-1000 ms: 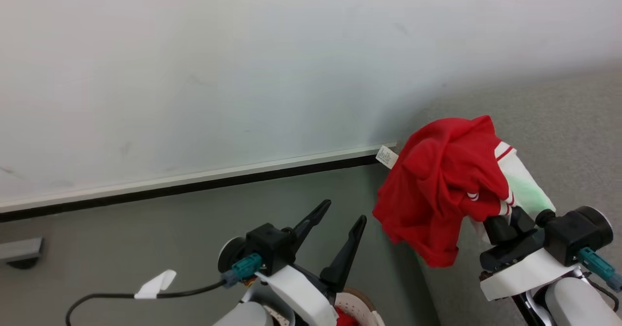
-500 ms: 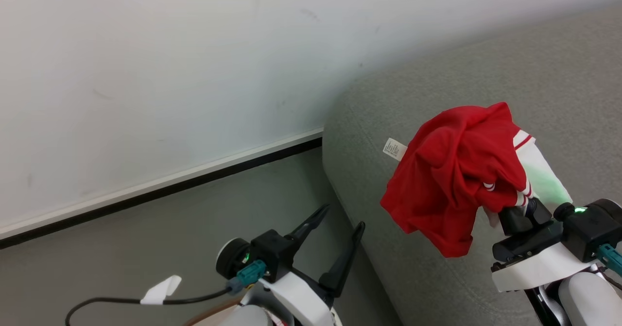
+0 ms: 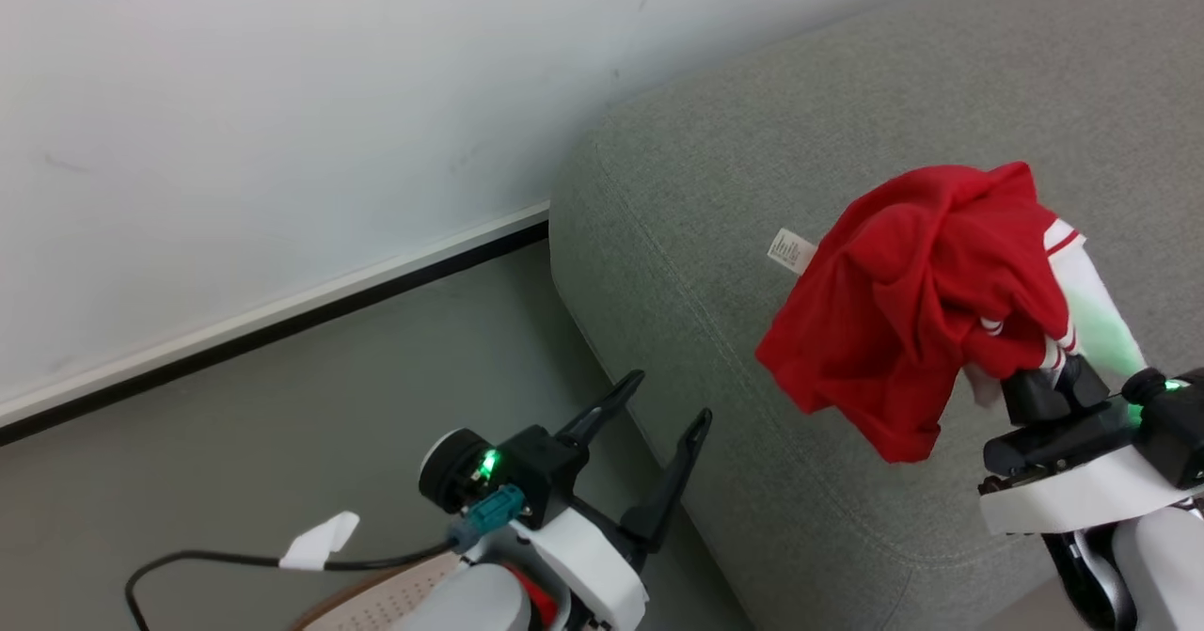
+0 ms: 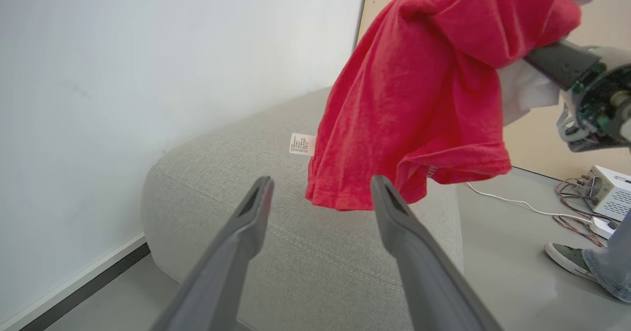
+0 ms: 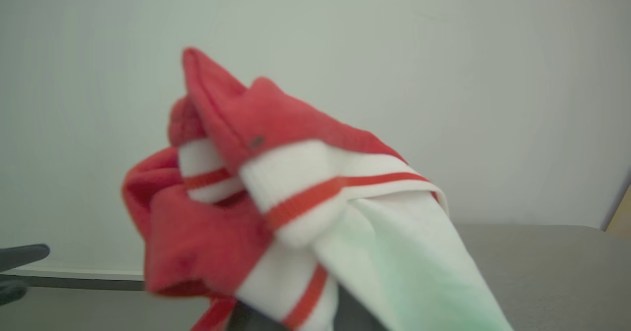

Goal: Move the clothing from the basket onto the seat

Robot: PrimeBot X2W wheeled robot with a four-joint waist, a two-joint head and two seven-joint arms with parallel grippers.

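One red garment with white, red-striped trim hangs bunched from the right gripper, whose fingers are pinched shut on its white part. The cloth droops to the left of those fingers, above the grey sofa and, by the left wrist view, not yet resting on it. The left gripper stands spread wide and empty near the sofa's rounded corner, over the basket, where a little more red shows. The right arm is already over the cushion, so lowering and letting go looks like its job. The woven seat top is broad and bare, with a pale wall behind and grey floor alongside.
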